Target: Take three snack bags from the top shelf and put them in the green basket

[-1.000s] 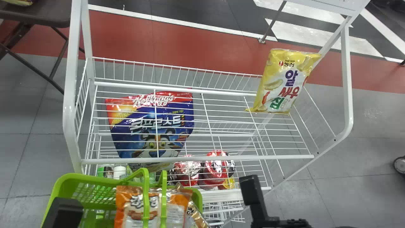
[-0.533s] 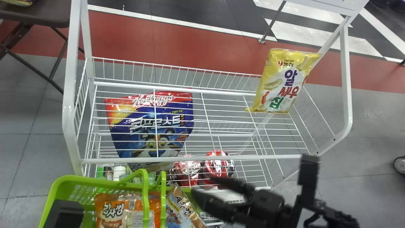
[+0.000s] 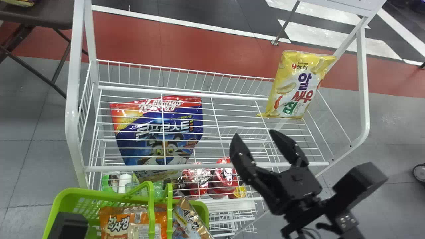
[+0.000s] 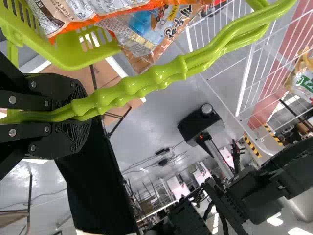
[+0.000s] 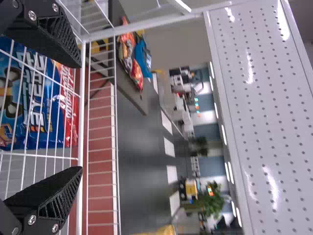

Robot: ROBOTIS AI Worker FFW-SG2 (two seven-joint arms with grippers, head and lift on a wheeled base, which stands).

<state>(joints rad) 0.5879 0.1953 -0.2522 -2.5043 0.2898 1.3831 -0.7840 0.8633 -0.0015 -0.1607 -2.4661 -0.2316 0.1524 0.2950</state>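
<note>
My right gripper hangs over the shelf's front edge, short of the yellow snack bag at the top shelf's right end. In the right wrist view the right gripper has its fingers wide apart, nothing between them. The green basket is at the lower left; an orange snack bag and a brown-and-blue snack bag lie in it. A black part of my left gripper shows at the basket's left. In the left wrist view the left gripper is clamped on the basket's handle.
A blue cereal bag is seen through the white wire top shelf, on its left half. Red packages stand on a lower level. White posts frame the rack's sides. A dark table is at the far left.
My right gripper has swung up and right from beside the basket to over the shelf's front edge. The bags in the basket have shifted, and the basket has sunk slightly.
</note>
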